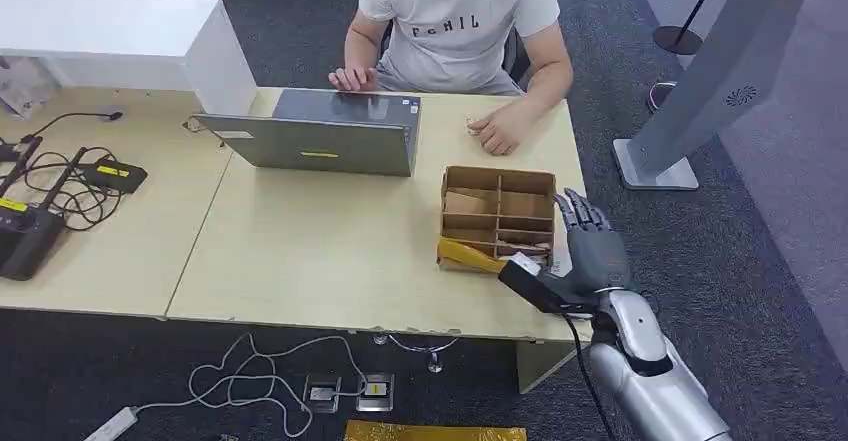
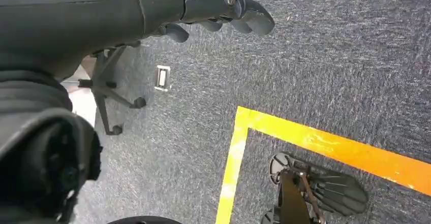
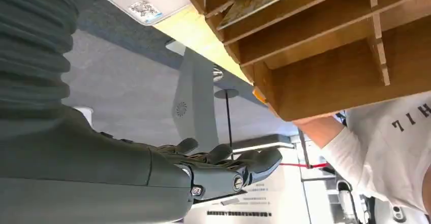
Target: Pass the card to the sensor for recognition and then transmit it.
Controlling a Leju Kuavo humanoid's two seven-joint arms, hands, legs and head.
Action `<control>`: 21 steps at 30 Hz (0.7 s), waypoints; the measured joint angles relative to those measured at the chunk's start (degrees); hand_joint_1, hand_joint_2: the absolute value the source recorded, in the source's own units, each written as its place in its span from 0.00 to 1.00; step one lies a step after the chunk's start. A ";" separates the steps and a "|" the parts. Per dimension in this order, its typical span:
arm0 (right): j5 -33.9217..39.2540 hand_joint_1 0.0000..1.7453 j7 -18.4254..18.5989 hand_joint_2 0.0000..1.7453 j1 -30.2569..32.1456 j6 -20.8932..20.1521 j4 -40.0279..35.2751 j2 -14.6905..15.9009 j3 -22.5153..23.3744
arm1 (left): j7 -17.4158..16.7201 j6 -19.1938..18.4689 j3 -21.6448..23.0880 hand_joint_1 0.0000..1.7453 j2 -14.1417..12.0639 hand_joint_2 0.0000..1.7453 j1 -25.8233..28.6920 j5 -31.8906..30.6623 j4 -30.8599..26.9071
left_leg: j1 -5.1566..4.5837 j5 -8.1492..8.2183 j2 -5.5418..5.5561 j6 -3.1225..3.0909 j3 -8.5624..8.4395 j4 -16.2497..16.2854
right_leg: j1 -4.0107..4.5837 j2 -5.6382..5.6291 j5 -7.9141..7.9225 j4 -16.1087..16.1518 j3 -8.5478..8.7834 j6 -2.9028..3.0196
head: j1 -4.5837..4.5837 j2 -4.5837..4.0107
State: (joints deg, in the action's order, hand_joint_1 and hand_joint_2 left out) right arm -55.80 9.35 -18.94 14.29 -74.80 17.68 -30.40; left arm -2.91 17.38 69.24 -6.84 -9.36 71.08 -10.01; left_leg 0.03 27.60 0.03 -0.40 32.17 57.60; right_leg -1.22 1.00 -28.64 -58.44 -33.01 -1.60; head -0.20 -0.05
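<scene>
The desk (image 1: 300, 251) is pale wood, and a person (image 1: 455, 21) in a white shirt sits at its far side with both hands resting on the top. A grey laptop (image 1: 320, 141) stands open in front of the person, left of the box (image 1: 498, 216). The box is a brown divided tray near the desk's right front corner. A card (image 1: 525, 249) seems to lie in the box's nearest slot, though it is too small to be sure. The right hand (image 1: 588, 246) hovers just beside the box's right side, fingers stretched out and holding nothing. The left hand (image 2: 223, 10) hangs over grey carpet, fingers loosely extended and empty.
</scene>
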 joint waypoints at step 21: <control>-1.18 0.00 1.62 1.00 0.29 0.29 0.83 -0.81 -0.59 | 0.15 -0.90 0.00 0.00 -0.35 0.00 -0.01 -0.85 0.00 | 0.00 0.00 0.00 0.00 0.00 0.00 | 0.00 -0.01 0.00 0.00 -0.01 0.00 | 0.00 -0.02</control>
State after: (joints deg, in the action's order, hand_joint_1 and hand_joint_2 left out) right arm -56.98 10.97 -18.65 14.58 -73.97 16.87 -30.99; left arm -2.75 16.48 69.24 -7.19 -9.37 70.23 -10.01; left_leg 0.04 27.60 0.03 -0.40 32.17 57.59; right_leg -1.22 0.99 -28.64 -58.44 -33.02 -1.60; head -0.20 -0.07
